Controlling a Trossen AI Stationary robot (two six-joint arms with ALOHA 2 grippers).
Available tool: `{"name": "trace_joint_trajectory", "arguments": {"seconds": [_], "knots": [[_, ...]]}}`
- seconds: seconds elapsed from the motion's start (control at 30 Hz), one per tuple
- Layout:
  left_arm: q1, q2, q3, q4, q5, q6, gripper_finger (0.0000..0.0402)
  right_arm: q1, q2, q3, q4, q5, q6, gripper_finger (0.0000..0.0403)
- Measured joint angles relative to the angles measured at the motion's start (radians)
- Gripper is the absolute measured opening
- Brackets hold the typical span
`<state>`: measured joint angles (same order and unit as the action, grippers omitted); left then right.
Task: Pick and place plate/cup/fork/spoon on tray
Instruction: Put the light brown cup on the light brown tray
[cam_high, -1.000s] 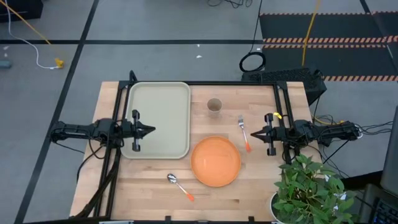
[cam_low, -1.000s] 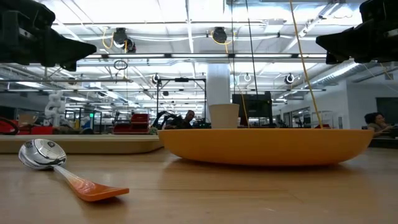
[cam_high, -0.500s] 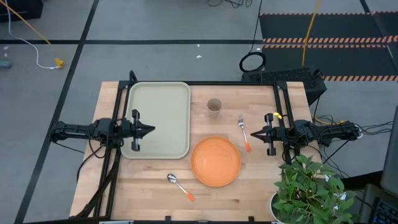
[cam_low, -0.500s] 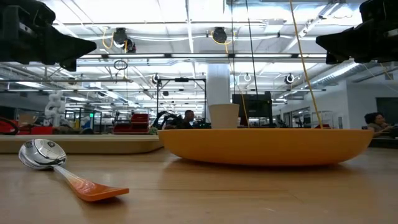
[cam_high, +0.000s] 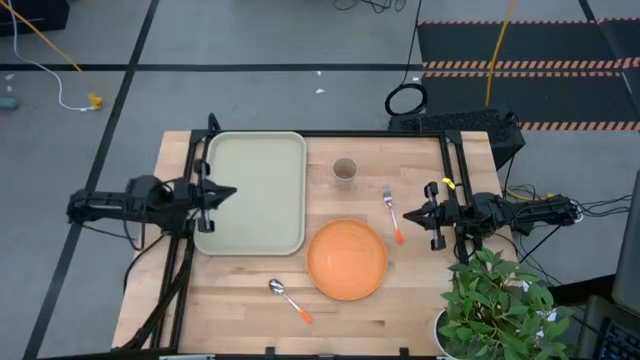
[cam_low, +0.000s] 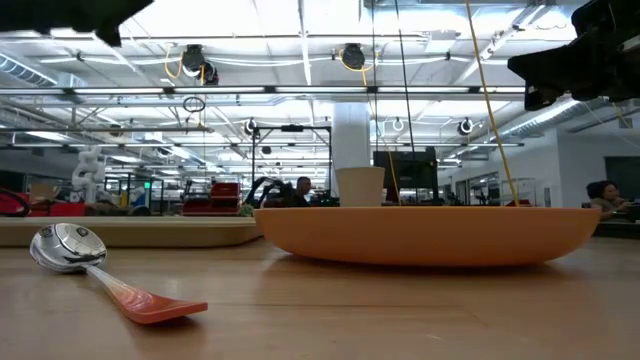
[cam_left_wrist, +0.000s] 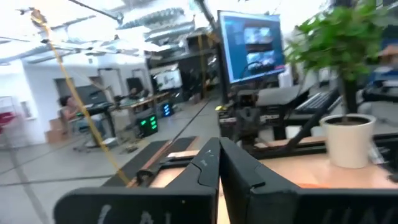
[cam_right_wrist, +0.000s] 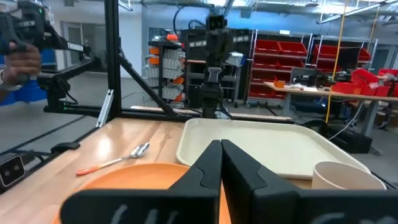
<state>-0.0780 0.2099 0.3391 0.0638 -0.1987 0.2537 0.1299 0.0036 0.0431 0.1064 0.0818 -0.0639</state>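
The orange plate (cam_high: 346, 260) lies on the table at centre front; it also shows in the low view (cam_low: 425, 233). The beige cup (cam_high: 344, 171) stands upright behind it. The fork (cam_high: 392, 215) lies right of the plate, the spoon (cam_high: 288, 299) near the front edge, bowl up (cam_low: 68, 246). The pale tray (cam_high: 252, 192) lies at the left. My left gripper (cam_high: 232, 192) is shut and empty above the tray's left rim. My right gripper (cam_high: 406, 214) is shut and empty beside the fork, above the table.
A potted plant (cam_high: 497, 300) stands at the table's front right corner. A black frame (cam_high: 200, 150) runs along the table's left and far edges. Bare wood lies between the tray and the cup.
My left gripper has drawn back toward the table's left edge and risen, going out of the low view's top. It stays shut. The right arm and the tableware have kept still.
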Motion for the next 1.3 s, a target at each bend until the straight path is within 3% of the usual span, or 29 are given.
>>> {"name": "trace_joint_trajectory", "arguments": {"seconds": [0.2, 0.4, 0.67, 0.83, 1.03, 1.3], "knots": [[0.000, 0.230, 0.229, -0.070, -0.038, 0.091, 0.0003, 0.000, 0.000, 0.000, 0.083, 0.016, 0.057, 0.0000], [0.015, 0.445, 0.436, -0.048, -0.059, 0.232, 0.0003, 0.000, 0.000, 0.000, 0.149, 0.155, 0.132, 0.0000], [0.139, 0.726, 0.708, -0.072, -0.058, 0.323, 0.0003, 0.000, 0.002, 0.001, 0.158, 0.179, 0.188, 0.0000], [0.262, 0.947, 0.919, -0.286, 0.079, 0.289, 0.0007, 0.000, 0.019, 0.001, 0.143, 0.177, 0.229, 0.0000], [0.365, 1.220, 1.120, -0.434, 0.242, 0.284, 0.0003, 0.000, 0.058, 0.001, 0.136, 0.176, 0.243, 0.0000], [0.415, 1.519, 1.240, -0.508, 0.283, 0.288, 0.0050, 0.000, 0.078, 0.013, 0.115, 0.177, 0.155, 0.0000]]}}
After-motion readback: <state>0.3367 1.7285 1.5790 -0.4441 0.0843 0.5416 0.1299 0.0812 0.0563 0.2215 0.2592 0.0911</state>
